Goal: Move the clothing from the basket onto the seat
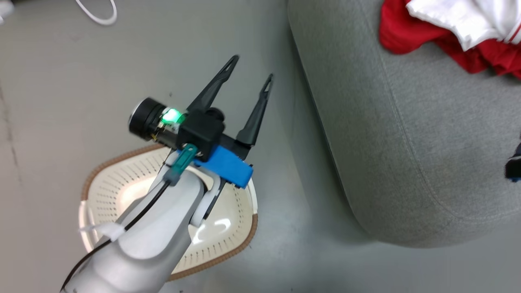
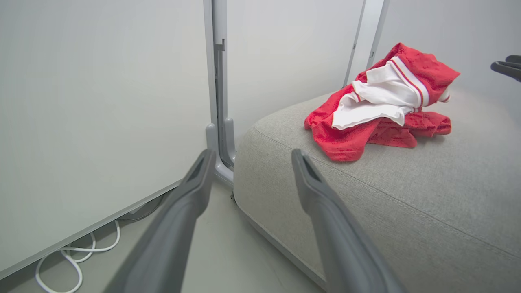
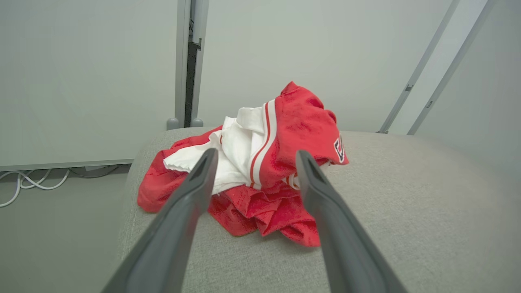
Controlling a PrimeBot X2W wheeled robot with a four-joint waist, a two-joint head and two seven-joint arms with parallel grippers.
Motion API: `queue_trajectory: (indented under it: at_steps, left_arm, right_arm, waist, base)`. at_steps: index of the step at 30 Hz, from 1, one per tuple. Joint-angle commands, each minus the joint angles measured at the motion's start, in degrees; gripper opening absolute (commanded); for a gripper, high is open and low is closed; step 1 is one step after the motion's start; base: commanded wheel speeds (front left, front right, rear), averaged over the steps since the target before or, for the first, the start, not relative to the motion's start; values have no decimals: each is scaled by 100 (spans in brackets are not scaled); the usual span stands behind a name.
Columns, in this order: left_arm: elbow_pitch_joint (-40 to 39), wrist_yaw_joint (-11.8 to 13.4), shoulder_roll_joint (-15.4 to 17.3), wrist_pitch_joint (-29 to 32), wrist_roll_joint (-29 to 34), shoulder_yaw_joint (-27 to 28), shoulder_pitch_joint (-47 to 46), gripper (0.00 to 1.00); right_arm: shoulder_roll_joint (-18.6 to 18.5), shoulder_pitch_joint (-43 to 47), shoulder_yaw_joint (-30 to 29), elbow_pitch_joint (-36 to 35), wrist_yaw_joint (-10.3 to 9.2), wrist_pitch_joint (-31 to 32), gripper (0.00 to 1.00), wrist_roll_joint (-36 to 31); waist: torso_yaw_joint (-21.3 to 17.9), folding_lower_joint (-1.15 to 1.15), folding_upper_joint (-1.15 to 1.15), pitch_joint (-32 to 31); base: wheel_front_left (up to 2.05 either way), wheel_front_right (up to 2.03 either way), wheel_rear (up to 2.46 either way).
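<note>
The clothing (image 1: 447,36), a plain red garment under a red and white one with striped trim, lies bunched on the grey seat (image 1: 407,142) at the upper right. The cream basket (image 1: 122,183) stands on the floor at the lower left, partly hidden by my left forearm; the part that shows holds nothing. My left gripper (image 1: 251,70) hangs open above the floor between basket and seat. In the left wrist view the left gripper (image 2: 252,156) points at the seat's (image 2: 366,195) edge, short of the clothing (image 2: 378,110). My right gripper (image 3: 256,156) is open and faces the clothing (image 3: 301,130) on the seat (image 3: 407,195), with nothing between its fingers.
White wall panels with grey posts (image 2: 217,81) stand behind the seat. White cables (image 2: 73,256) lie on the floor along the wall. The right gripper's fingers (image 2: 506,67) show at the left wrist view's right edge. Grey floor runs between basket and seat.
</note>
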Motion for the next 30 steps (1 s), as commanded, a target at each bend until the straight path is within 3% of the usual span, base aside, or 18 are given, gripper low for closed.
queue_trajectory:
  at_steps: [1, 8, 13, 20, 30]
  left_arm:
    - [-161, 96, 30, -39, -46, 203, 225, 100]
    - [-780, 285, 102, -39, 146, 1017, 1286, 100]
    - [-1023, 252, 38, -40, 293, 1494, 1756, 100]
    - [-1137, 5, -198, -35, 571, 2350, 2541, 100]
    - [-1138, -280, -443, -36, 873, 3202, 3230, 100]
  right_arm:
    - [102, 257, 153, -191, 2, -1, 100, 16]
    - [367, 811, 710, -731, 1, -1, 100, -14]
    - [471, 1028, 954, -885, 1, -1, 100, -29]
    - [665, 1321, 1218, -912, 1, -2, 100, -83]
    - [914, 1690, 1329, -884, 1, -1, 100, -149]
  waist:
    - [157, 0, 0, -545]
    - [502, 0, 0, -1236]
    - [718, 0, 0, -1518]
    - [1060, 0, 0, -2020]
    - [1260, 0, 0, -2399]
  base:
    - [0, 0, 0]
    - [0, 0, 0]
    - [0, 0, 0]
    - [0, 0, 0]
    - [0, 0, 0]
